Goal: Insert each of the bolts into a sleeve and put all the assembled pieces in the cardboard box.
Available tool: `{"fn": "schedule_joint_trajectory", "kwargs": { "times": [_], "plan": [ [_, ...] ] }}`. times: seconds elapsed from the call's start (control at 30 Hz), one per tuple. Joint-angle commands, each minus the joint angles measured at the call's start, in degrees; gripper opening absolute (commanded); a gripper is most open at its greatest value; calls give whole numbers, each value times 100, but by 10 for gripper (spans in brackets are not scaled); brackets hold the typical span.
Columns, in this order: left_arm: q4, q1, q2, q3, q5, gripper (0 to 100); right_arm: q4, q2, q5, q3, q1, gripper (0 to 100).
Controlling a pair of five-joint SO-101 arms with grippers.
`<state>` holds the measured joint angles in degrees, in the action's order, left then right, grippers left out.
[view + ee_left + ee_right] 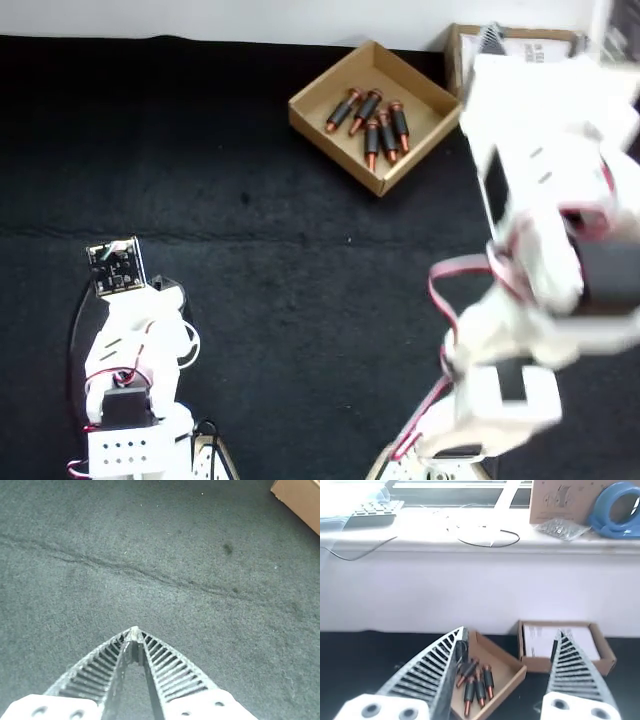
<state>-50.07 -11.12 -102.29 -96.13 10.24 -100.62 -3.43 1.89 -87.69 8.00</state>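
The cardboard box [335, 150] sits at the far side of the counter [250, 280], right of centre, with five sleeved bolts [375, 125] side by side inside. A paper-filled tray [452, 50] stands just right of it. The left arm [130, 340] stands near-left, the right arm [540, 270] near-right.

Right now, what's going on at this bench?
Neither arm is handling anything. Five bolt-and-sleeve pieces lie in the cardboard box at the far side of the black mat. The left gripper is shut and empty, low over the mat. The right gripper is open and empty, raised and facing the box.
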Motion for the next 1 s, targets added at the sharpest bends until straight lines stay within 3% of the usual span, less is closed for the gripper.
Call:
{"fn": "schedule_joint_trajectory", "kwargs": {
  "times": [0.0,0.57,0.73,0.97],
  "plan": [
    [-26,92,-92,-101,-44,13,-66,1464,-62,1437,-66,245],
    [-352,259,-92,-101,-35,11,92,6607,-62,9464,-66,245],
    [-747,778,-101,-101,-35,10,1095,7626,-62,11925,-66,245],
    [-1371,831,-101,-101,-44,10,3257,8822,-70,15723,-75,245]
  ]
}}
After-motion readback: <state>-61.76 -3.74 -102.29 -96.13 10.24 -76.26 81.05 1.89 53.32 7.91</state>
